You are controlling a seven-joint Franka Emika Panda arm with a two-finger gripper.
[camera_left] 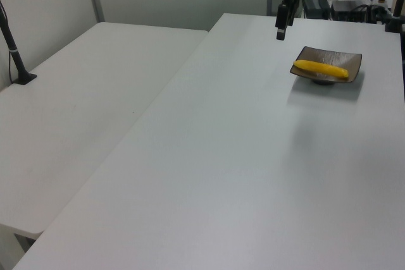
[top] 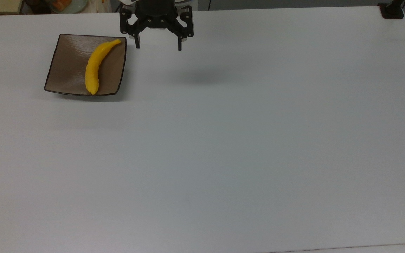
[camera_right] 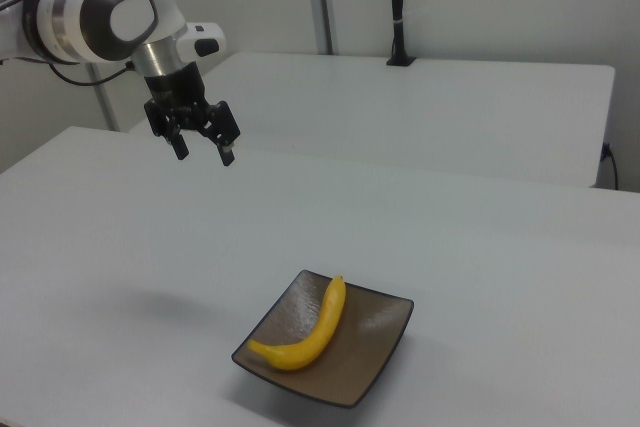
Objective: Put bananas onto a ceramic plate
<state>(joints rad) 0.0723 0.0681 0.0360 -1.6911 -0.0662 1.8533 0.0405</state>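
So your banana (top: 95, 67) was lying flat in the ceramic plate (top: 66, 63), running at a slant with its stem tip up by the top view's upper right corner of the plate. Your gripper (top: 158, 46) hung in the air above the white table (top: 244, 140), off to the top view's right of the plate, fingers spread wide and holding nothing, well apart from the banana.

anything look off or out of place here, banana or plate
Nothing stands out. The banana lies whole inside the plate, slanted across it, stem tip near one corner. The plate sits flat on the table. The gripper hangs open and empty beside the plate.
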